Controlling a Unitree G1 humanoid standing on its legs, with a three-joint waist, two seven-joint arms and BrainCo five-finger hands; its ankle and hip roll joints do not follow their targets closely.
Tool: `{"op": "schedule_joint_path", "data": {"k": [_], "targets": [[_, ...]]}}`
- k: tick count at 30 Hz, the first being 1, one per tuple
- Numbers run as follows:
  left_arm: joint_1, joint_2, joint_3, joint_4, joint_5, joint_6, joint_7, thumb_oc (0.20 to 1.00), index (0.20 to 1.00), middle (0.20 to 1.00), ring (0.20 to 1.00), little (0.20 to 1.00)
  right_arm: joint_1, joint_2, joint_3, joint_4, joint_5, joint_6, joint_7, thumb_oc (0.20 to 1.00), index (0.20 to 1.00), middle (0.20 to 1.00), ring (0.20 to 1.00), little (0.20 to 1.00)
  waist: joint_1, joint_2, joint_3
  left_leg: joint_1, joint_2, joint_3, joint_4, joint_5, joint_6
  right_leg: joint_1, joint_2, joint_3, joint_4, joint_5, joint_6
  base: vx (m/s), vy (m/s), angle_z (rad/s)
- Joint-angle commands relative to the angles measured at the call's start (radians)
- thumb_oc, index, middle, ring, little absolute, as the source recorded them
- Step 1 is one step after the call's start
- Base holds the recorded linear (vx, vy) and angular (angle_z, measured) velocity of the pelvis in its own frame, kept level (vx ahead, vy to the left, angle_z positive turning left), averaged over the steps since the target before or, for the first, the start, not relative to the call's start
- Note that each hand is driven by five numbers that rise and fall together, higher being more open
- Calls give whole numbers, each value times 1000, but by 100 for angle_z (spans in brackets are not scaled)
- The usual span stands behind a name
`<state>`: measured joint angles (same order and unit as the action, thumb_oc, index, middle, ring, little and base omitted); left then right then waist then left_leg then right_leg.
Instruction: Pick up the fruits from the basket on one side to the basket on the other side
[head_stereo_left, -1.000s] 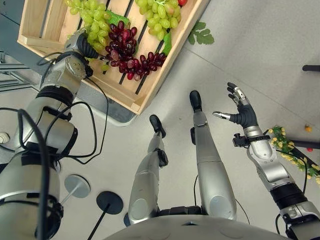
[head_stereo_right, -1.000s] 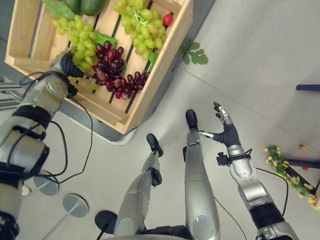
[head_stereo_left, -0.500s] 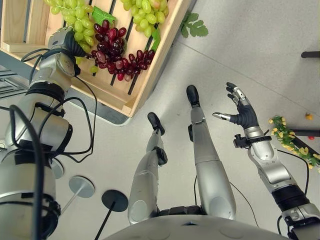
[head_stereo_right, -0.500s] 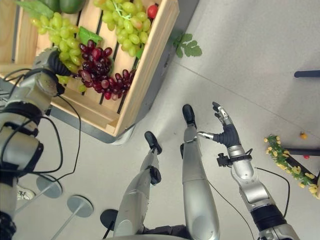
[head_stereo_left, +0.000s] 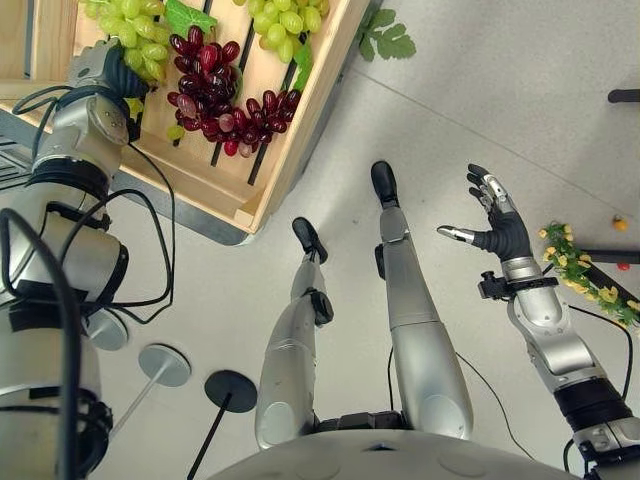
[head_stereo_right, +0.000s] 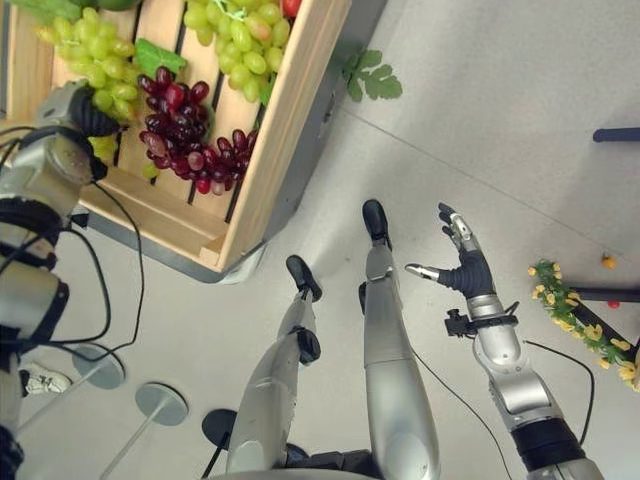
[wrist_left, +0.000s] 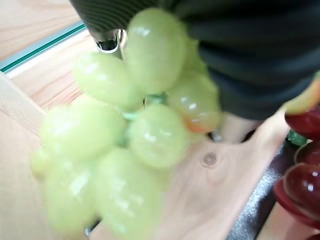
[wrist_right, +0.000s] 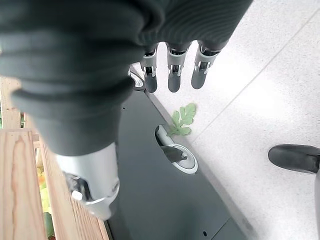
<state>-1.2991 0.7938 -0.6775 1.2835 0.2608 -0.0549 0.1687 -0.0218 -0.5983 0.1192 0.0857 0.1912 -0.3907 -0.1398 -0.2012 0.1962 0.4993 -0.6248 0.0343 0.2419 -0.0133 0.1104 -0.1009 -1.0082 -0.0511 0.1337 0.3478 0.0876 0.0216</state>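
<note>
Early stage: no fruit moved yet. Left hand (head_stereo_left: 100, 68) sits at the green grapes (head_stereo_left: 135, 40) in the wooden crate (head_stereo_left: 290, 130) at 11 o'clock, grip can't tell. Pale, plump grapes. Red grapes (head_stereo_left: 210, 95) alongside. Right hand (head_stereo_left: 497, 225) at 3 o'clock, fingers spread, empty

A pale speckled floor (head_stereo_left: 480, 110) spreads across the right and lower parts of the frame. A loose green leaf (head_stereo_left: 385, 38) lies on it near the top centre, just beside a dark grey platform (wrist_right: 165, 200). A sprig with small yellow flowers (head_stereo_left: 585, 290) lies at the right edge, with a small orange ball (head_stereo_left: 620, 225) and a small red ball (head_stereo_left: 624, 266) near it. A dark bar (head_stereo_left: 624, 96) juts in at the upper right edge. At the lower left stand three round stand bases, two grey (head_stereo_left: 165, 365) and one black (head_stereo_left: 231, 391).
</note>
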Motion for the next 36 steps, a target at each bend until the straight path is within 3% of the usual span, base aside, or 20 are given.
{"op": "schedule_joint_path", "data": {"k": [1,8,13,17,21,26,29,36], "targets": [[-13,39,10,58,24,16,-19,200,200,200,200,200,32,-5,-22,-65,25,-66,-1,1000,1000,1000,1000,1000,-6,-10,21,-48,37,-58,190,-90,-2,80,4,1,-27,-37,145,0,0,0],[-22,10,42,26,-20,12,9,200,200,200,200,200,43,-16,-37,-60,19,-66,-8,1000,1000,1000,1000,1000,4,-2,21,-64,37,-63,195,-91,0,67,5,1,-24,-37,144,0,0,0],[-16,-82,125,-10,-120,9,56,200,200,200,200,200,36,-12,-26,-44,19,-71,-17,1000,1000,1000,1000,1000,3,-8,21,-73,41,-72,217,-96,1,66,7,-2,-11,-43,138,0,0,0],[5,-106,171,-54,-182,-13,74,200,200,200,200,200,35,-17,-31,-47,2,-67,-23,1000,1000,1000,1000,1000,2,-11,21,-55,43,-80,213,-94,-2,85,8,-6,-13,-43,136,-11,-16,3],[81,-84,204,-99,-187,-38,80,200,200,200,200,200,30,-13,-24,-43,-14,-65,-31,1000,1000,1000,1000,1000,3,-19,21,-12,45,-82,203,-89,-6,129,10,-13,-17,-44,133,-11,-36,1],[307,1,318,-159,-221,-87,59,200,200,200,200,200,30,-7,-27,-30,-11,-53,-7,1000,1000,1000,1000,1000,13,-40,21,134,37,-94,153,-80,-18,280,-2,-31,-62,-38,128,-4,-43,-4],[437,35,385,-291,-213,-105,52,200,200,200,200,200,21,-8,-32,-21,-9,-45,8,1000,1000,1000,1000,1000,29,-42,21,229,33,-104,130,-81,-22,386,-13,-45,-90,-39,126,17,-9,5],[585,70,466,-423,-172,-107,47,200,200,200,200,200,30,-6,11,35,36,5,111,1000,1000,1000,1000,1000,55,-18,-23,388,37,-127,98,-81,-24,550,-13,-77,-64,-86,112,79,10,15]]}}
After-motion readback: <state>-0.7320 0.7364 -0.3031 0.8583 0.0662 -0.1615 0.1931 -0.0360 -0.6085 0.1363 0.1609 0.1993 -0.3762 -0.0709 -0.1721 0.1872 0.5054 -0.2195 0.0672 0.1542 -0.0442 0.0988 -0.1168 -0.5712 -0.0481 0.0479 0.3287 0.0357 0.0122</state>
